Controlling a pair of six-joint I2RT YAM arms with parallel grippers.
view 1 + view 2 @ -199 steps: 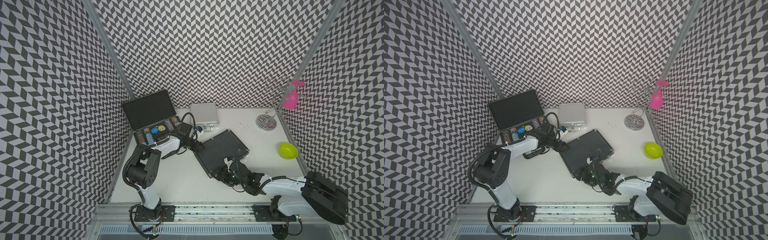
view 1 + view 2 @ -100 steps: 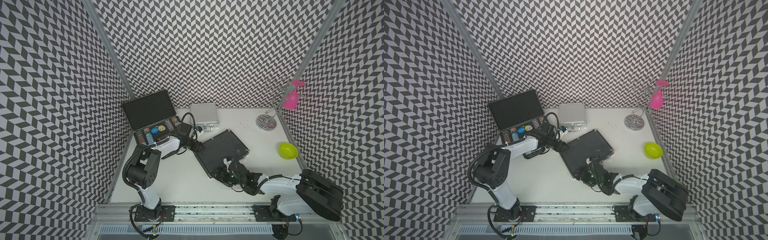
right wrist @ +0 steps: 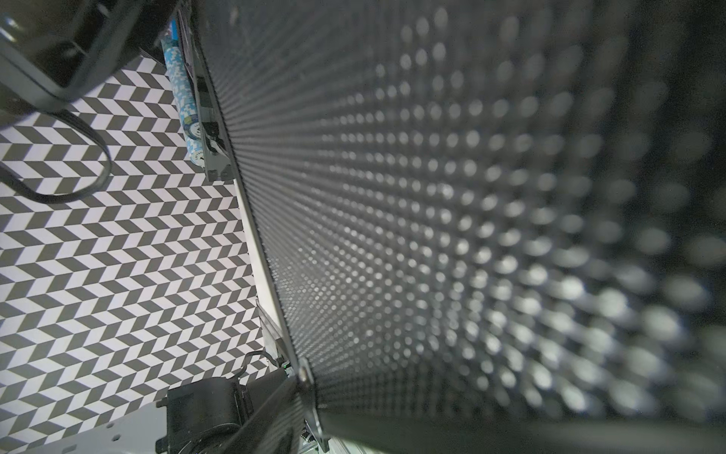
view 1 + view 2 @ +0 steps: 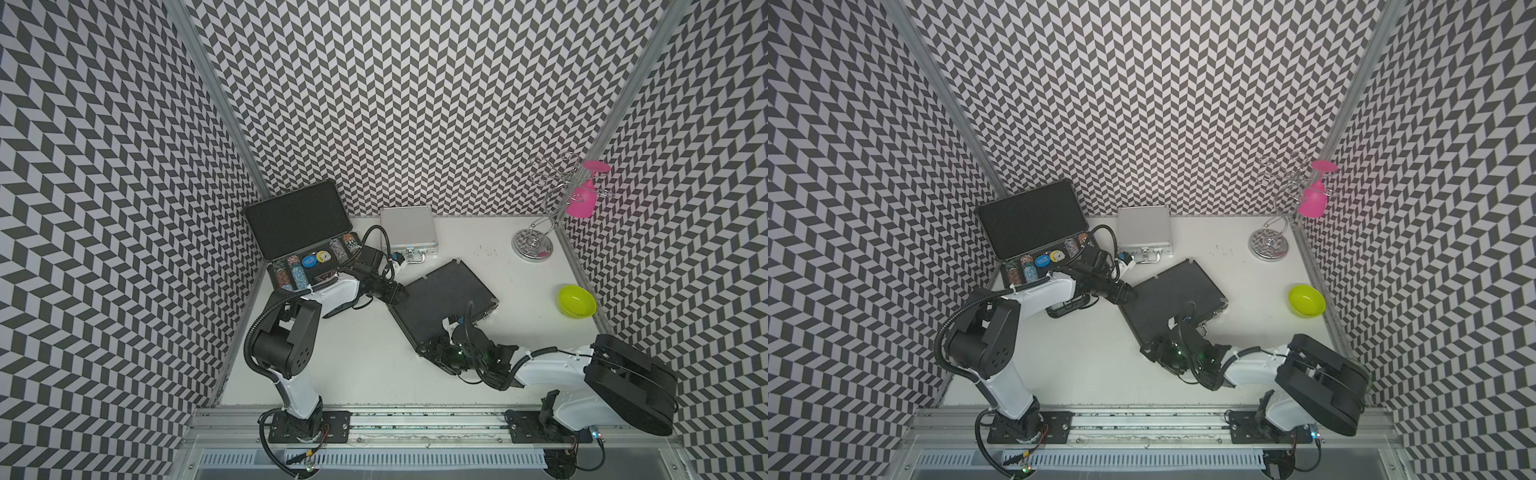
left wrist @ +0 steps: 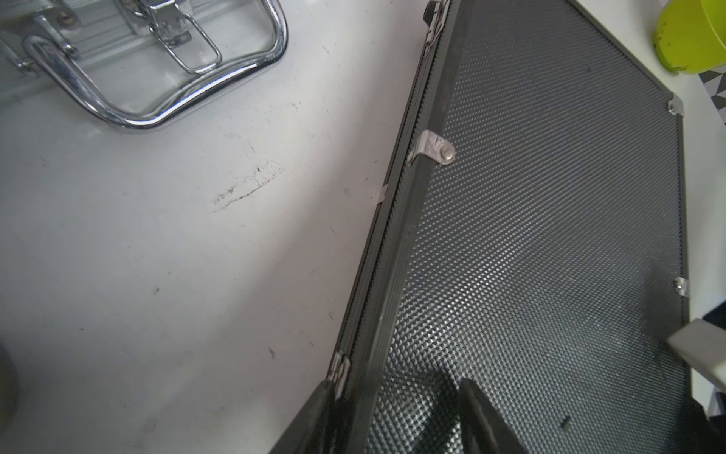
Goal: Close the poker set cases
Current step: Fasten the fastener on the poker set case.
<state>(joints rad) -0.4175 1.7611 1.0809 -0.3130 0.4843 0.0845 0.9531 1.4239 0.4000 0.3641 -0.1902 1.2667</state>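
- Medium black case [image 4: 440,299] lies mid-table with its lid apparently down. Large black case [image 4: 299,224] at 10 o'clock is open; silver case [image 4: 407,226] at 12 looks shut.
- Left gripper [image 5: 395,387] straddles the medium case's 10 o'clock rim, jaws apart.
- Right gripper [image 4: 438,358] is at its 6 o'clock corner; we cannot tell its jaws.
- We judge the case rigid, chip-heavy and slick-skinned, so press the lid near the latches.

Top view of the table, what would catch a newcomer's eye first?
Probably the open black rectangular case in the far left corner, with colourful poker chips below its raised lid. Next, the bright pink plastic glass hanging upside down from a chrome wire rack at far right.
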